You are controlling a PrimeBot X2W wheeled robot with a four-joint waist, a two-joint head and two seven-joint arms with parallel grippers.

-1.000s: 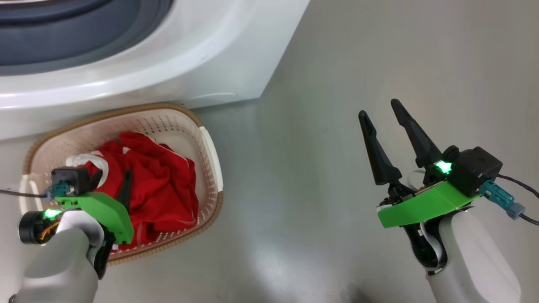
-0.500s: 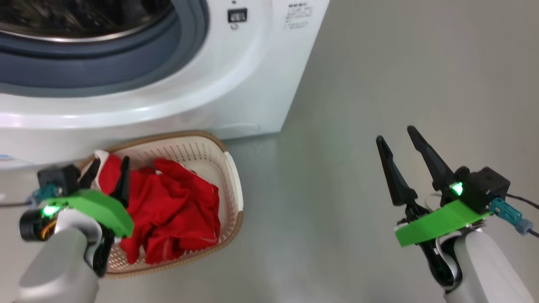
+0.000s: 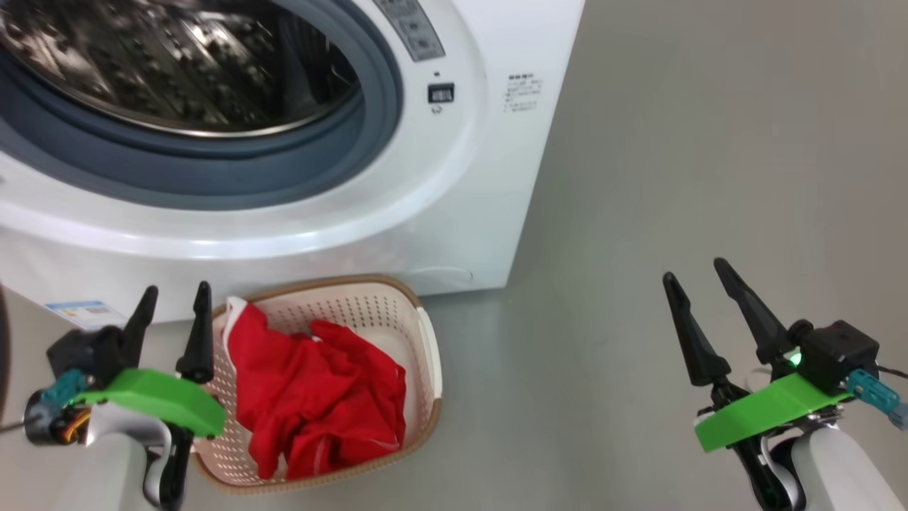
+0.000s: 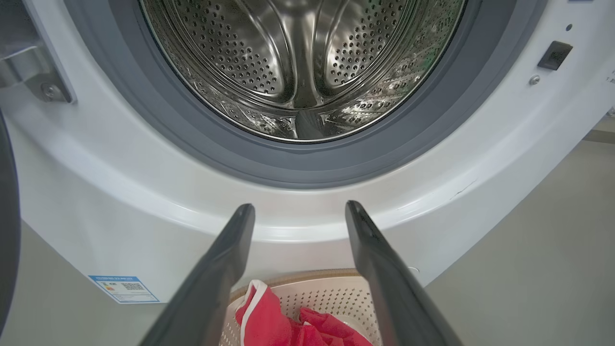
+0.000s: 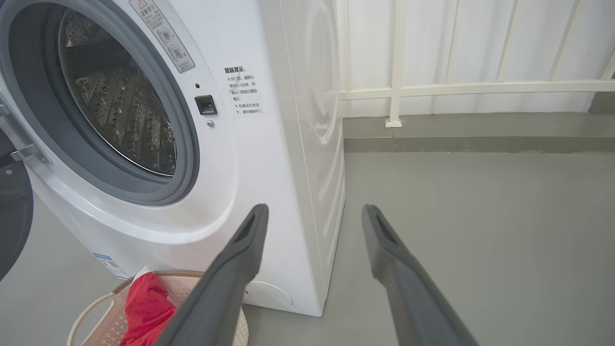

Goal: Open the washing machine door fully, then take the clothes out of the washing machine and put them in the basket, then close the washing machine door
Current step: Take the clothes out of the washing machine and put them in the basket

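The white washing machine [image 3: 461, 177] stands with its mouth uncovered, and its steel drum [image 4: 298, 62] holds nothing that I can see. A dark curve of the washing machine door [image 5: 12, 216] shows swung out at the left. The cream basket [image 3: 428, 355] sits on the floor right in front of the machine, with the red clothes [image 3: 319, 397] heaped inside. My left gripper [image 3: 177, 287] is open beside the basket's left rim, fingers pointing at the machine front, with nothing in it. My right gripper [image 3: 692, 270] is open over bare floor to the right, with nothing in it.
Grey floor [image 3: 674, 142] stretches to the right of the machine. A white railing [image 5: 432, 89] and wall stand behind it. A blue label sticker [image 3: 85, 310] sits low on the machine front, and the door's metal hinge [image 4: 43, 86] is at the opening's left.
The head camera has tilted up, bringing the drum into view. My left gripper has risen from over the clothes in the basket to its left rim, still open. The clothes stay in the basket.
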